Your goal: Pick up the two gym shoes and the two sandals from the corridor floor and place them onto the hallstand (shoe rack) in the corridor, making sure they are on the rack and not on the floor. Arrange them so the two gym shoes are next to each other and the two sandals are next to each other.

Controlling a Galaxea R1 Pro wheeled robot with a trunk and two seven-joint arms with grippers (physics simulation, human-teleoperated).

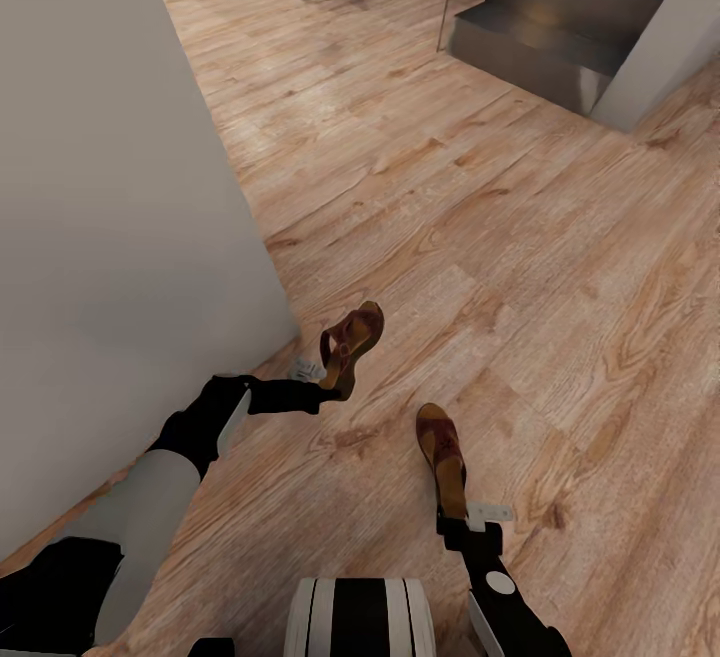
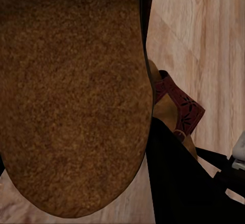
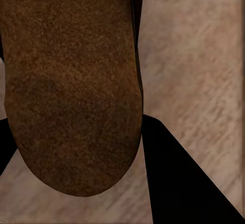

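Head view staircase (image 1: 570,27), wrist views sandal soles (image 2: 71,96)

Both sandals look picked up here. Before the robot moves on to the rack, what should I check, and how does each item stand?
1. Left gripper shut on the left sandal: ok.
2. Right gripper shut on the right sandal: ok.
3. Sandals apart from each other: ok.
4. Sandals lifted off the corridor floor: cannot tell for certain.
5. White wall near the left arm: not ok, close.
6. Hallstand in sight ahead: cannot tell.
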